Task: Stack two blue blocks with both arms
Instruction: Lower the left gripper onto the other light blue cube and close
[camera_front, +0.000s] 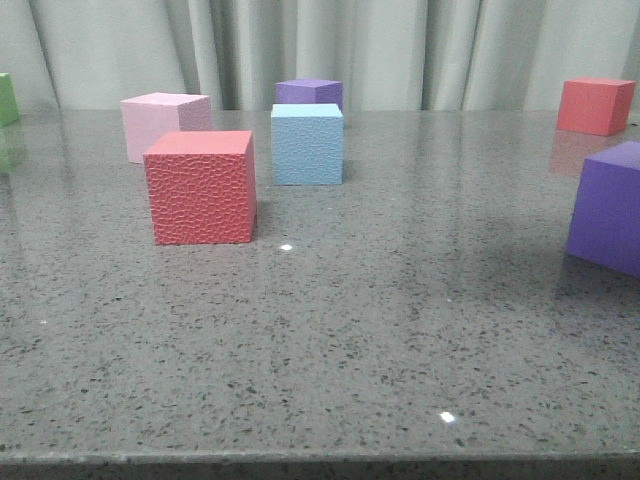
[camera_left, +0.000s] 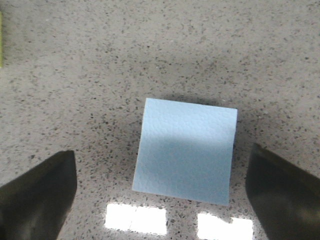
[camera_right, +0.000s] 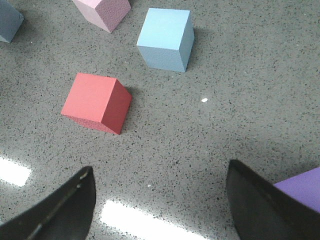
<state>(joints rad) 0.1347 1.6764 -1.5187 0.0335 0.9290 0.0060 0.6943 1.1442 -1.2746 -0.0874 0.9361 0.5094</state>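
A: Hovering over 1 smooth blue block (camera_left: 185, 151), the left gripper (camera_left: 162, 197) has its fingers wide apart, holding nothing

B: And the right gripper (camera_right: 160, 207)?

A: Also spread open and empty; the pebbly blue block (camera_right: 166, 39) stands beyond the red cube (camera_right: 96, 102), near the pink cube (camera_right: 105, 11)

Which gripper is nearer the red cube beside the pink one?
Right. The right gripper looks down at the red cube, still apart; the left gripper hovers over a blue block.
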